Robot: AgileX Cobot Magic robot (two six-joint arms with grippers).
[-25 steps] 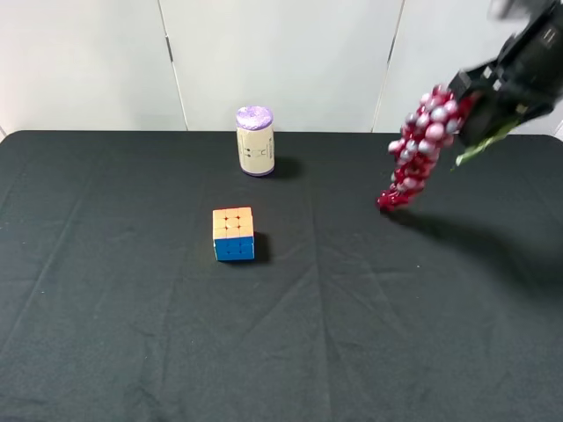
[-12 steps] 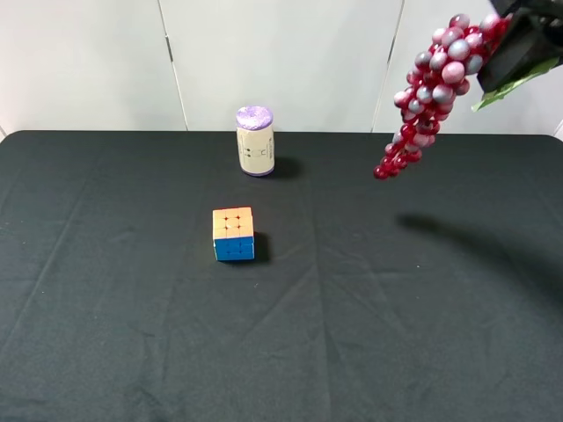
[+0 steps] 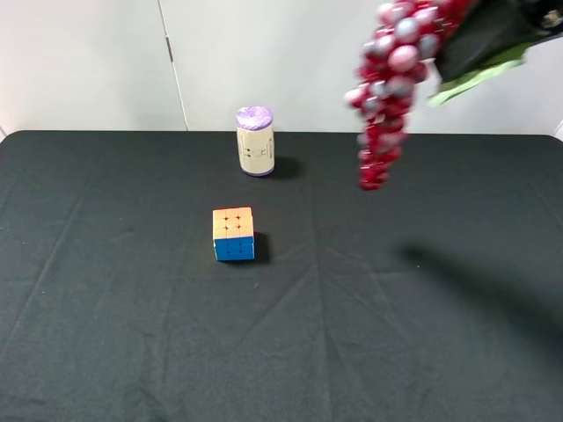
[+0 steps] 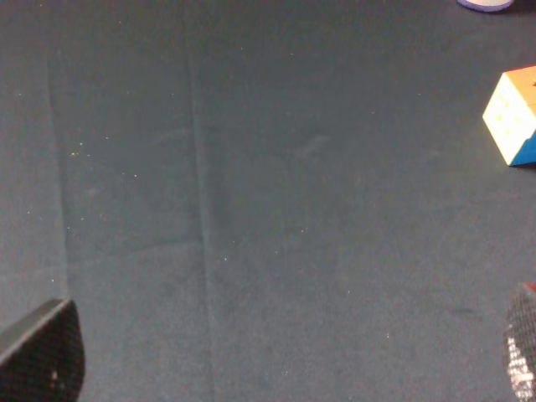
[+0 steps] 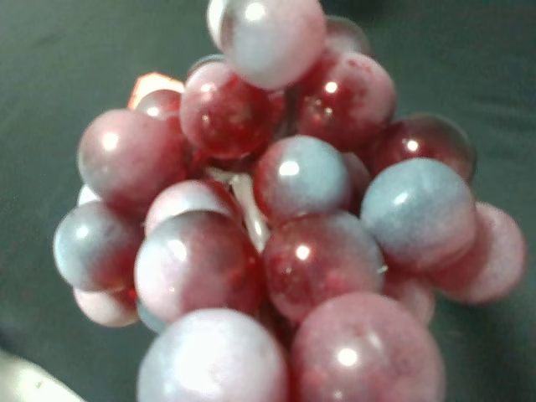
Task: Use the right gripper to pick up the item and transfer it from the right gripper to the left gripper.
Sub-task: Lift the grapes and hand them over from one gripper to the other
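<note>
The bunch of dark-red and frosted pink-grey grapes [image 3: 387, 79] hangs high in the air above the back right of the table, its green leaf [image 3: 475, 77] up by my right gripper [image 3: 493, 31], which is shut on the bunch's top end. The grapes [image 5: 276, 226] fill the right wrist view and hide the jaws there. My left gripper [image 4: 280, 360] is out of the exterior high view. In the left wrist view its fingertips [image 4: 42, 352] stand wide apart, empty, over bare black cloth.
A multicoloured puzzle cube [image 3: 233, 234] sits left of the table's middle and shows in the left wrist view [image 4: 512, 115]. A cream cylinder with a purple lid [image 3: 255, 141] stands at the back. The table [image 3: 396, 334] is covered in black cloth.
My right gripper has lifted the grapes higher and carried them left, towards the middle. The bunch's tip has moved only slightly left and is still right of the centre.
</note>
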